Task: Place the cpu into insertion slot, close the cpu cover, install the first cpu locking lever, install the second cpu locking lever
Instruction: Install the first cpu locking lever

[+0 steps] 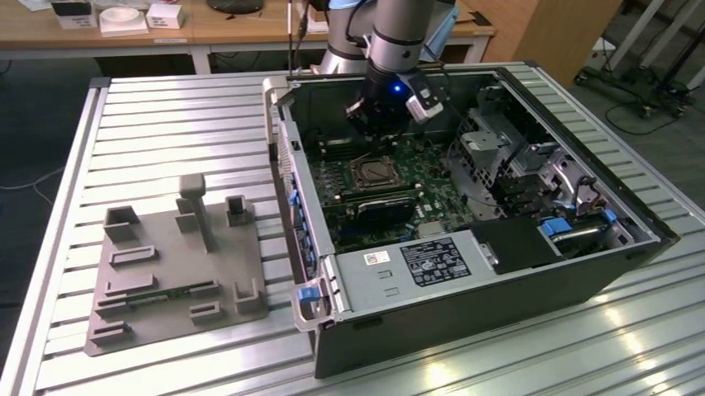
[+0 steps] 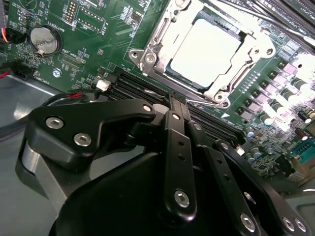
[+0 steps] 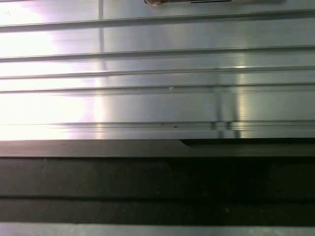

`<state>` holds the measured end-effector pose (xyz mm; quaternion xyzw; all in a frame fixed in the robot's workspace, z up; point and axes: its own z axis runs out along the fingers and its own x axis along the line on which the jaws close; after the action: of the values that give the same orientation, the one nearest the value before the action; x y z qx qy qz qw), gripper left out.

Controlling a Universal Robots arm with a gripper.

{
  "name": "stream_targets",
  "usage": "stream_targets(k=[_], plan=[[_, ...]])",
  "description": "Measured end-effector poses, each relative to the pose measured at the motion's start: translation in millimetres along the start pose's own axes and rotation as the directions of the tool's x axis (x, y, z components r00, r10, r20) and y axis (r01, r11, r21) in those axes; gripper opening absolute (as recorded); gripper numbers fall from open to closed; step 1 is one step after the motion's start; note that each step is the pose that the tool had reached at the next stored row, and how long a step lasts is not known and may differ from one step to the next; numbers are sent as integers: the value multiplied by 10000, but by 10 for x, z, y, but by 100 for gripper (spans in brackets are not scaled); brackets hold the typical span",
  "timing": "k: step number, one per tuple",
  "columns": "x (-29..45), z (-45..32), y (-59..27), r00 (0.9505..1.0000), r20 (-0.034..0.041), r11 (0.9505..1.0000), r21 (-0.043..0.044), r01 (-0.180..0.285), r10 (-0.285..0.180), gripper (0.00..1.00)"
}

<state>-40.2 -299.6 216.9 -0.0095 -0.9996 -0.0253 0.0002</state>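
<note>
Robot arm (image 1: 395,33) of grey metal tubes with pale blue joint caps (image 1: 438,33). A small blue light (image 1: 395,87) glows near its wrist. The gripper (image 2: 173,99) is glossy black, its hinged links fastened with silver screws (image 2: 82,139).

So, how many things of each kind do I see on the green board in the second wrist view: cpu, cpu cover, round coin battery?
cpu: 1
cpu cover: 1
round coin battery: 1
Total: 3

Silvery cpu (image 2: 204,51), silvery cpu cover (image 2: 156,39), green motherboard (image 2: 98,46), black end effector (image 2: 177,101)
</note>
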Motion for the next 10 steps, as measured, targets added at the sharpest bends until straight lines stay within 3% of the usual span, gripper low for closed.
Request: stream_targets(k=[10], plan=[[-69, 25, 0, 10000, 0, 10000, 1, 1, -1, 10]])
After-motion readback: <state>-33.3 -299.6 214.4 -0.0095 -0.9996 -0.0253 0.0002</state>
